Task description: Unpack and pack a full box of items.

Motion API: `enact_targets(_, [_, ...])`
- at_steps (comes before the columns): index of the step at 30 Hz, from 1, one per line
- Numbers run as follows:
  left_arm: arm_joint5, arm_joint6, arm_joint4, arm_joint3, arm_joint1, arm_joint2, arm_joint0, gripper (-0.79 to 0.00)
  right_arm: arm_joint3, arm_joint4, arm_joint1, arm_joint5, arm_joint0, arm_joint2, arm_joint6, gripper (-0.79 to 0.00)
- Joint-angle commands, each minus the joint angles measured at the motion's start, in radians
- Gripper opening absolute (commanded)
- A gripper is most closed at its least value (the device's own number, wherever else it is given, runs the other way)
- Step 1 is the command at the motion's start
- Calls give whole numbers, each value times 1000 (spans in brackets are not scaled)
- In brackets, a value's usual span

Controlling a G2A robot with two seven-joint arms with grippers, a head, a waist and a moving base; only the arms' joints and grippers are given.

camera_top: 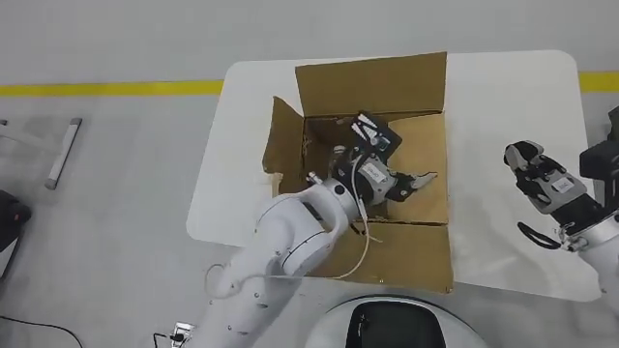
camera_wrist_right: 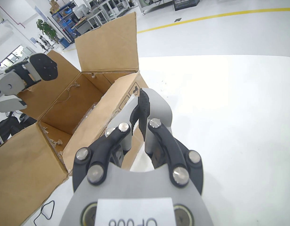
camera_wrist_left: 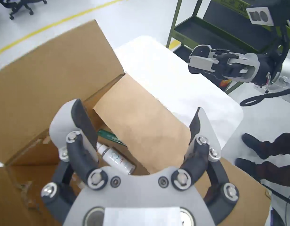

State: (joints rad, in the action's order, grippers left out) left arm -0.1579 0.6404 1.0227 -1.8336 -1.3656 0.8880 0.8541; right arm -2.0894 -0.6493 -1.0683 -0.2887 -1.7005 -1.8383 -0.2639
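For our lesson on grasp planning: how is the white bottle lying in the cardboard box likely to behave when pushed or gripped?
The white bottle is round and lies on its side, so a push would probably roll it. Its smooth wall may slip in a grip.

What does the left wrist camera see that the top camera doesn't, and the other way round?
Left wrist view's extras: inside the cardboard box, a white bottle lying at the bottom with a green item next to it, plus a green cart beyond the table.

Top view's extras: the table's whole outline, the white left arm and a grey bar on the floor.

Both share the box, the table, the open left gripper over the box, and the right gripper over the table.
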Motion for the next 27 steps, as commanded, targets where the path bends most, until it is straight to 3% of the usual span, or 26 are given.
enact_targets(1, [15,44,2,43,-5,-12,-16,0,6,16,-1,3,-5,-5,1,-785])
enact_targets(9, [78,7,-192,157,-22,5,10,0,14,22,-2,-19,-10,-3,-12,-785])
enact_targets(15, [85,25,-245,210,-29,0,11,0,28,22,-2,-35,5,20,-52,-785])
enact_targets(27, [87,41,-371,229,-47,-23,11,0,84,-27,-8,-20,51,141,-73,-785])
